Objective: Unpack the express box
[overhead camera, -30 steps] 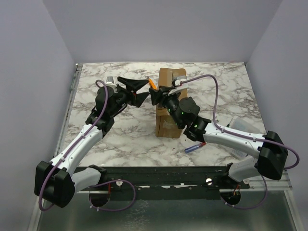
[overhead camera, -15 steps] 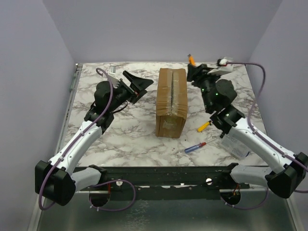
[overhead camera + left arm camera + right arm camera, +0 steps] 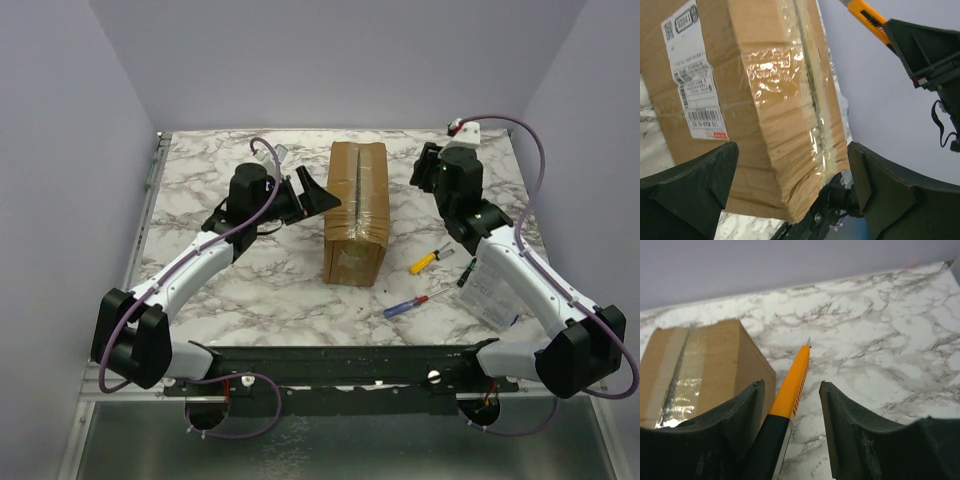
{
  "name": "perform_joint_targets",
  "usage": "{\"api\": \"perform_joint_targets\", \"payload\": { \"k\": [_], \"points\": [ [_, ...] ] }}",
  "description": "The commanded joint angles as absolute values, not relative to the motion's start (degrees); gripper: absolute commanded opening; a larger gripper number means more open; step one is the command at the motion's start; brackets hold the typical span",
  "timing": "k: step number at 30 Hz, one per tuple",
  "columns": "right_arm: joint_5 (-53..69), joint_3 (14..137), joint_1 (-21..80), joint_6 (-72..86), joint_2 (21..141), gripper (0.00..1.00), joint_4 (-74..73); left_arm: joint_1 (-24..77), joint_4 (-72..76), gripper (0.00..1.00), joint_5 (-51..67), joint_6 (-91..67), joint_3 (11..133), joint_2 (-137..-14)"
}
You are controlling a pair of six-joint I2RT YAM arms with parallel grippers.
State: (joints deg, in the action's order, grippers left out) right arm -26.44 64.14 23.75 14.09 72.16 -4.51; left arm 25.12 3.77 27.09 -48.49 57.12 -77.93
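The express box (image 3: 357, 210), a brown taped carton, lies in the middle of the table. A dark line runs along its top tape seam. My left gripper (image 3: 318, 192) is open and close by the box's left side. In the left wrist view the box (image 3: 775, 100) with its white label (image 3: 692, 75) fills the space ahead of the open gripper (image 3: 792, 150). My right gripper (image 3: 428, 166) is raised to the right of the box's far end. It is shut on an orange and black utility knife (image 3: 795, 377), which points at the table beside the box (image 3: 695, 360).
A yellow-handled screwdriver (image 3: 430, 261) and a red and blue screwdriver (image 3: 408, 304) lie right of the box. A clear plastic case with white paper (image 3: 492, 290) sits under the right arm. Grey walls close in the table at the back and sides.
My right gripper has carried the knife from over the box out to the right of its far end. My left gripper has moved right, up to the box's left side.
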Motion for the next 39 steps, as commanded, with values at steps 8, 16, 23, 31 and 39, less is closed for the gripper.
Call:
{"api": "perform_joint_targets", "payload": {
  "k": [8, 16, 23, 31, 39],
  "points": [
    [-5.5, 60.5, 23.7, 11.2, 75.9, 0.01, -4.7, 33.8, 3.5, 0.98, 21.2, -45.0, 50.7, -72.8],
    [12.6, 53.5, 24.1, 15.8, 76.1, 0.01, 5.6, 36.0, 4.6, 0.96, 17.4, -49.1, 45.1, -67.2],
    [12.7, 52.7, 25.8, 16.3, 75.0, 0.01, 6.5, 36.3, 4.2, 0.98, 13.8, -50.6, 39.5, -57.3],
    [15.6, 56.0, 25.8, 21.4, 76.1, 0.01, 6.6, 37.7, 4.5, 0.97, 14.4, -51.4, 39.8, -56.1],
    [-13.4, 65.9, 25.8, 16.9, 74.9, 0.01, -11.5, 37.6, -20.9, 0.99, -4.6, -33.9, 53.9, -51.8]
  ]
}}
